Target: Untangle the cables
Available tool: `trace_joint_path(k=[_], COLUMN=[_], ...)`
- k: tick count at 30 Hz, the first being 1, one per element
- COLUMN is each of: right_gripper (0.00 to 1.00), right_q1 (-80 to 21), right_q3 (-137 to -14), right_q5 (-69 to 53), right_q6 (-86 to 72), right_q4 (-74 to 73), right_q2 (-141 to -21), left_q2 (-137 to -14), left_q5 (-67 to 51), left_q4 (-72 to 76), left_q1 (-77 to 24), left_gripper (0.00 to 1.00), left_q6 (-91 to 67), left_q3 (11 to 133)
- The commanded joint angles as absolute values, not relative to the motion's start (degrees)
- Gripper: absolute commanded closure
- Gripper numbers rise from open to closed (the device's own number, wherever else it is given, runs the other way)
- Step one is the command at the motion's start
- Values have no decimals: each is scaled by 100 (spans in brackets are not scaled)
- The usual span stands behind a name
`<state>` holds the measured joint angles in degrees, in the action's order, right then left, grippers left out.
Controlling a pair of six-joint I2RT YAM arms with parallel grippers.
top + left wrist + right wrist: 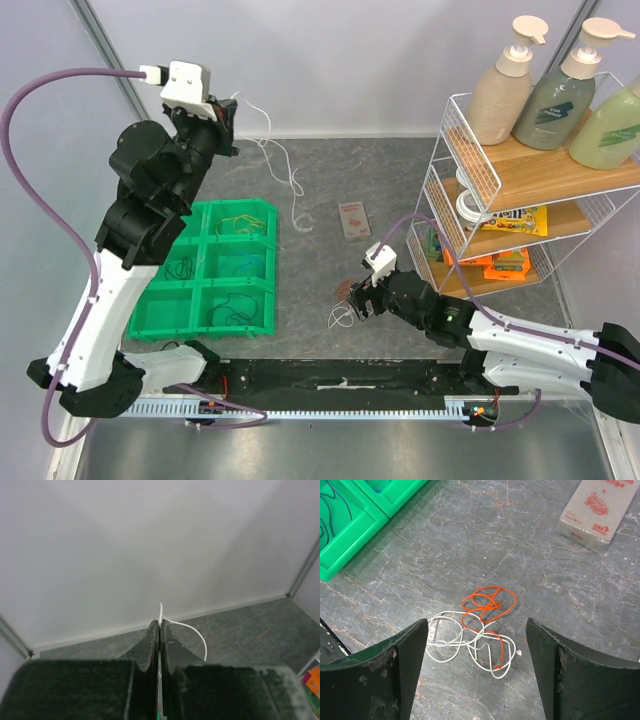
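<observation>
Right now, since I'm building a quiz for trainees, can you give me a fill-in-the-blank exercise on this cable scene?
The cable pinched in the left hand is ___.
The right hand hovers over the tangle with jaws ___.
That tangle is part white, part ___.
The bin has ___ compartments.
Missing words: white; open; orange; six.

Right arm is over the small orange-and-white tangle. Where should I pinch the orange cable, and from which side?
I'd grip the orange cable at its far coiled loop, the one part lying clear of the white cable. Come straight down with the open right gripper, shifted slightly forward; nearer in, the two strands cross.
</observation>
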<state>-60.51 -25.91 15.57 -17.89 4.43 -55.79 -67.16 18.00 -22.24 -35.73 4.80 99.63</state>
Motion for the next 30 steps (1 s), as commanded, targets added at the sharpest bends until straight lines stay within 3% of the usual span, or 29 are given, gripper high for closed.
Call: trace_joint_path(k=[1, 10, 20, 30], right_gripper=[13, 13, 13, 13], right_q1=[-6029, -6029, -6021, -6021], right_q3=[-2514, -2487, -2443, -2426], right_q5=[1767, 1819, 1749, 1705], right_q6=[-1731, -1731, -1740, -1758], right_q4=[299, 325, 387, 457], right_q2=[-5353, -5317, -5317, -5379], left_q2=[-6837, -7146, -6952, -7058], left_q5=[820, -430, -843, -1582], left_q4=[-2039, -1907, -1600, -1529], left_q1=[-2542, -968, -334, -281], left_gripper=[98, 98, 98, 98], left_q6=[-298, -1247, -1687, -1819], left_q3=[9660, 9115, 8402, 9834])
